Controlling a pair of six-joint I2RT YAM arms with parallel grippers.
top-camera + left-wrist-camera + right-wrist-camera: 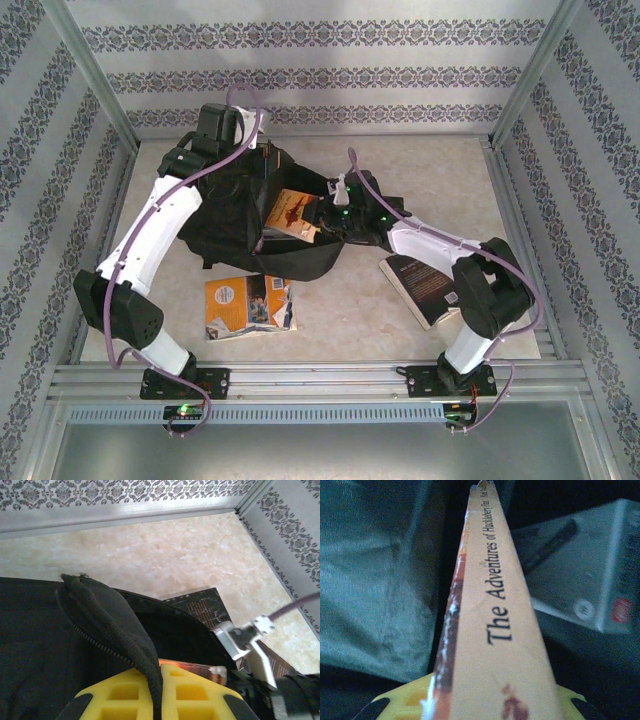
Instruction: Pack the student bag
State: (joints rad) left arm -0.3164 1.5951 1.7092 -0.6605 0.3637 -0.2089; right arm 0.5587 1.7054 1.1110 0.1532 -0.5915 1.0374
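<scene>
Roughly midway, I'd say. The bag [225, 215] lies slumped a little left of centre in the overhead frame, its mouth turned to the right. The left gripper [157, 697] is pressed together on the zip edge [100, 640] of the opening and holds that flap of fabric up, so the mouth gapes. The right gripper [328, 208] pinches an orange paperback [293, 208] at its spine. The book sits tilted at the mouth, partly over the black fabric, and I can't tell whether its far end is inside. In the right wrist view something grey and boxy [590, 575] shows beyond the spine, upper right of that frame. It may be inside the bag, but it's dim there.

Three books lie out on the table [400, 170]: a blue-and-orange one [250, 305] just below the bag, a dark one [425, 285] at lower right, partly beneath the right arm [430, 245], and another dark one just right of the bag, behind the right gripper. By my reckoning one book is at the mouth, at least three wait, and the zip is not yet closed.
</scene>
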